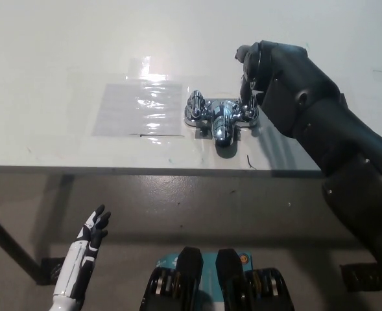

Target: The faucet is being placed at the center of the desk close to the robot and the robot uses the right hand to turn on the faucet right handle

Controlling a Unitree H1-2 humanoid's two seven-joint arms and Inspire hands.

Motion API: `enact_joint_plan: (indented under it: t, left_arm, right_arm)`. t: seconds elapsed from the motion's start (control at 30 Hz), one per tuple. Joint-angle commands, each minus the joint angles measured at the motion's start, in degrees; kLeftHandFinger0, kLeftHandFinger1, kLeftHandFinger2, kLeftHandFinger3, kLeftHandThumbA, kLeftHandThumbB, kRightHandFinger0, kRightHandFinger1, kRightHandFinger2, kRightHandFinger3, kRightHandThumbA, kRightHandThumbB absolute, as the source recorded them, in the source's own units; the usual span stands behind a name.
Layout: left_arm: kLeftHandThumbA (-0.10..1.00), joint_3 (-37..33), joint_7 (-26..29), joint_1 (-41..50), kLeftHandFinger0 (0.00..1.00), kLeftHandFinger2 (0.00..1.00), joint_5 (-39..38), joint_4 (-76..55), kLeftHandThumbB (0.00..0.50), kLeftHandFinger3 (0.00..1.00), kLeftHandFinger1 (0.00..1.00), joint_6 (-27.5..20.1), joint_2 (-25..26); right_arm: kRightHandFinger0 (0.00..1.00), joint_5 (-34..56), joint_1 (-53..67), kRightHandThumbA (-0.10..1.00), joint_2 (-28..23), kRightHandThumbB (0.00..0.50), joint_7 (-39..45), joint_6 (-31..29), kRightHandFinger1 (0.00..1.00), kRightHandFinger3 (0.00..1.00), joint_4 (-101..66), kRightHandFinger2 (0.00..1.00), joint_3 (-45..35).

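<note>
clear plastic sheet: flat, glare-streaked | grey floor: scuffed | dark bar: lower left, slanted

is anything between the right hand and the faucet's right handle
Nothing visible. The right hand hangs just above the right handle; contact is unclear. The spout and plastic sheet lie to the handle's left. The left hand rests low at left.

A white desk fills the upper frame, bearing a chrome faucet at center and a clear plastic sheet just frame-left of it.
</note>
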Motion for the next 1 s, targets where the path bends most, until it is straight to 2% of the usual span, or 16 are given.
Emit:
enact_joint_plan:
  t: [0.0, 0.03, 0.1, 0.3, 0.37, 0.43, 0.53, 0.57, 0.63, 0.7, 0.83, 0.97]
  left_arm:
    - [1.0, -0.33, -0.43, -0.22, 1.0, 1.0, -0.47, -1.72, 0.163, 1.0, 1.0, -1.54, 0.32]
    - [1.0, -0.36, -0.47, -0.19, 1.0, 1.0, -0.41, -1.88, 0.165, 1.0, 1.0, -1.42, 0.35]
    - [1.0, -0.35, -0.25, -0.34, 1.0, 1.0, 0.13, -1.79, 0.16, 1.0, 1.0, -1.69, 0.48]
    - [1.0, -0.27, -0.22, -0.7, 1.0, 1.0, 0.1, -1.71, 0.172, 1.0, 1.0, -1.68, 0.52]
    - [1.0, -0.3, 0.01, -1.0, 1.0, 1.0, 0.81, -1.62, 0.168, 1.0, 1.0, -1.96, 0.69]
    - [1.0, -0.28, -0.05, -1.0, 1.0, 1.0, 0.73, -1.69, 0.17, 1.0, 1.0, -1.89, 0.71]
    - [1.0, -0.17, -0.13, -1.29, 1.0, 1.0, 0.38, -1.66, 0.162, 1.0, 1.0, -1.99, 0.72]
    - [1.0, -0.18, -0.08, -1.48, 1.0, 1.0, 0.5, -1.59, 0.166, 1.0, 1.0, -2.04, 0.74]
    - [1.0, -0.18, -0.2, -1.52, 1.0, 1.0, 0.37, -1.76, 0.169, 1.0, 1.0, -1.68, 0.76]
    - [1.0, -0.19, -0.21, -1.64, 1.0, 1.0, 0.59, -1.76, 0.176, 1.0, 1.0, -1.67, 0.91]
    - [1.0, -0.34, -0.22, -1.87, 1.0, 1.0, 1.03, -1.95, 0.172, 1.0, 1.0, -1.6, 1.06]
    - [1.0, -0.24, 0.01, -1.84, 1.0, 1.0, 1.15, -2.08, 0.153, 1.0, 1.0, -1.66, 0.92]
  right_arm:
    - [1.0, -0.77, -5.05, 0.82, -0.34, 0.416, 2.21, -0.43, 1.0, 1.0, -1.15, 1.0, 0.04]
    - [1.0, -0.83, -4.6, 0.79, -0.62, 0.423, 2.09, -0.1, 1.0, 1.0, -2.12, 1.0, -0.01]
    - [1.0, -1.99, -5.07, 0.89, -0.5, 0.412, 4.26, -1.64, 1.0, 1.0, -0.62, 1.0, 1.67]
    - [1.0, -1.71, -4.87, 0.87, -0.8, 0.416, 4.99, -2.95, 1.0, 1.0, -0.24, 1.0, 1.96]
    - [1.0, -1.62, -4.64, 0.83, -0.9, 0.447, 3.88, -3.15, 1.0, 1.0, -0.17, 1.0, 1.61]
    - [1.0, -2.08, -4.58, 0.82, -0.8, 0.451, 3.7, -3.22, 1.0, 1.0, 0.02, 1.0, 1.93]
    - [1.0, -1.89, -4.73, 0.83, -0.56, 0.443, 3.53, -2.86, 1.0, 1.0, 0.54, 1.0, 1.61]
    - [1.0, -2.44, -4.96, 0.89, -0.54, 0.437, 4.49, -3.45, 1.0, 1.0, 1.21, 1.0, 2.38]
    - [1.0, -2.2, -4.68, 0.83, -0.52, 0.458, 3.21, -3.04, 1.0, 1.0, 1.36, 1.0, 1.94]
    - [1.0, -2.58, -4.68, 0.87, -0.47, 0.443, 3.68, -3.41, 1.0, 1.0, 2.03, 1.0, 2.49]
    - [1.0, -3.07, -4.3, 0.89, -0.75, 0.453, 3.64, -3.88, 1.0, 1.0, 2.55, 1.0, 3.28]
    - [1.0, -3.21, -3.46, 0.85, -0.97, 0.448, 1.99, -3.98, 1.0, 1.0, 2.61, 1.0, 3.4]
